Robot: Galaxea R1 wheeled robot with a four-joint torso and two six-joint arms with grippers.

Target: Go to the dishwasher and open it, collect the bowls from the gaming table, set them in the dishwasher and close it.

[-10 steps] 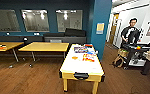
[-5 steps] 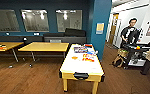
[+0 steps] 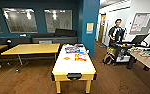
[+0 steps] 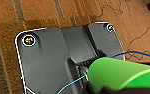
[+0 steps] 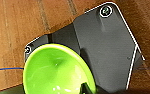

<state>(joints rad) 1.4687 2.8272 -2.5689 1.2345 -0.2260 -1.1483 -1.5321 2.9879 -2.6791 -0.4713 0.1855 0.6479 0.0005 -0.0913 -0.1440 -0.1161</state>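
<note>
The green bowl [image 5: 57,71] sits close under my right wrist, inside facing up. My right gripper [image 5: 86,88] is shut on its rim. In the left wrist view the bowl's green outer wall [image 4: 116,72] shows close by over the robot's dark base plate. What the left gripper holds I cannot tell. Ahead in the head view stands the gaming table [image 3: 73,67], white-topped with a yellow edge. On it lie a small orange bowl [image 3: 66,58] and colourful game boxes [image 3: 72,49]. The dishwasher is out of view.
A yellow-topped table [image 3: 32,48] stands left of the gaming table, and a blue pillar [image 3: 89,25] rises behind it. At the right a person [image 3: 117,31] stands by a cart [image 3: 121,48], with the football table [image 3: 147,53] at the right edge. Wood floor lies all around.
</note>
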